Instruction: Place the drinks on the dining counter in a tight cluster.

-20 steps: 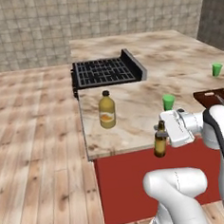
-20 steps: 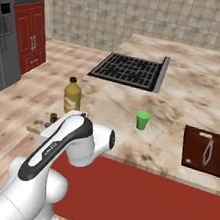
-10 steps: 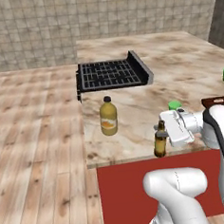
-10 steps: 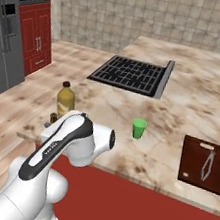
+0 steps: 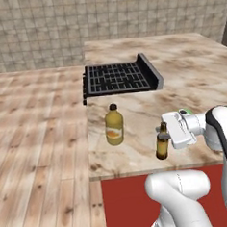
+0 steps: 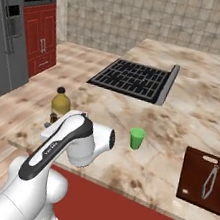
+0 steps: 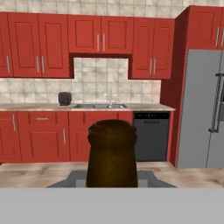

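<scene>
My gripper [image 5: 165, 133] is shut on the neck of a slim brown glass bottle [image 5: 161, 144], held upright over the front part of the dining counter [image 5: 195, 80]. In the hand view the bottle's top [image 7: 111, 151] stands between the two fingertips. A squat yellow-orange juice bottle [image 5: 114, 126] with a black cap stands upright on the counter, a short way left of the brown bottle. From the right base view the juice bottle [image 6: 58, 104] rises just behind my arm. I cannot tell whether the brown bottle's base touches the counter.
A black grated cooktop [image 5: 118, 77] is set in the counter behind the bottles. A small green cup [image 6: 137, 138] stands right of the arm, and a dark brown board [image 6: 206, 180] with a metal tool lies farther right. The counter's front edge [image 5: 139, 170] runs close below the bottle.
The whole picture has shifted in both base views, so the base has driven. The brown bottle stays in the shut gripper, and the juice bottle keeps its place on the counter.
</scene>
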